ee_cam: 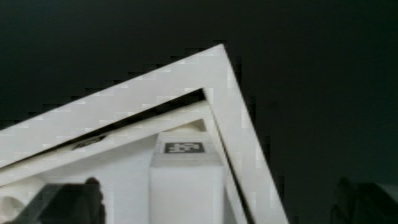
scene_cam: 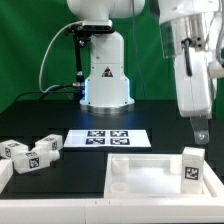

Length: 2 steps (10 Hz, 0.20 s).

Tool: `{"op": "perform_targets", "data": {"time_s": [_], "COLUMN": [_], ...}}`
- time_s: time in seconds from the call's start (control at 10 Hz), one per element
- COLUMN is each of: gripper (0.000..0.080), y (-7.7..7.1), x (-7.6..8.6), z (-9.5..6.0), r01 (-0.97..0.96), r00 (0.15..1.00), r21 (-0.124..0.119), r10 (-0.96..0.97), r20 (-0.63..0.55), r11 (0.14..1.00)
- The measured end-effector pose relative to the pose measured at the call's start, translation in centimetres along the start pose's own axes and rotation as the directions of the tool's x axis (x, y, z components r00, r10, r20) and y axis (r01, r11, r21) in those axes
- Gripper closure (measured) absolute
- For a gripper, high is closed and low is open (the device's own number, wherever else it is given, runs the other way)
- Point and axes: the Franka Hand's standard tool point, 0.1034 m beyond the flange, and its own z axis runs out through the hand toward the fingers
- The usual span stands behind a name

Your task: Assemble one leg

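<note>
The gripper (scene_cam: 200, 135) hung just above a leg (scene_cam: 192, 167) that stood upright on the white tabletop (scene_cam: 135, 172), near the corner on the exterior view's right. Its fingers were open. More legs (scene_cam: 30, 152) lay on the table at the exterior view's left, near the marker board (scene_cam: 108, 137).

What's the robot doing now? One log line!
gripper above leg | leg upright on tabletop corner | other legs loose on table
</note>
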Motion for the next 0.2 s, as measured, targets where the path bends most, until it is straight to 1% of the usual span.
{"op": "perform_targets", "data": {"time_s": [0.1,0.2], "gripper": [0.0151,0.0151], "y": [0.2,0.23], "x": [0.09,0.09], "z": [0.39,0.47], "r01": [0.004,0.006], "r00": [1.0,1.0], "r21": [-0.004,-0.005], "r10": [-0.004,-0.006], "r20": [-0.004,-0.005], "r11": [1.0,1.0]}}
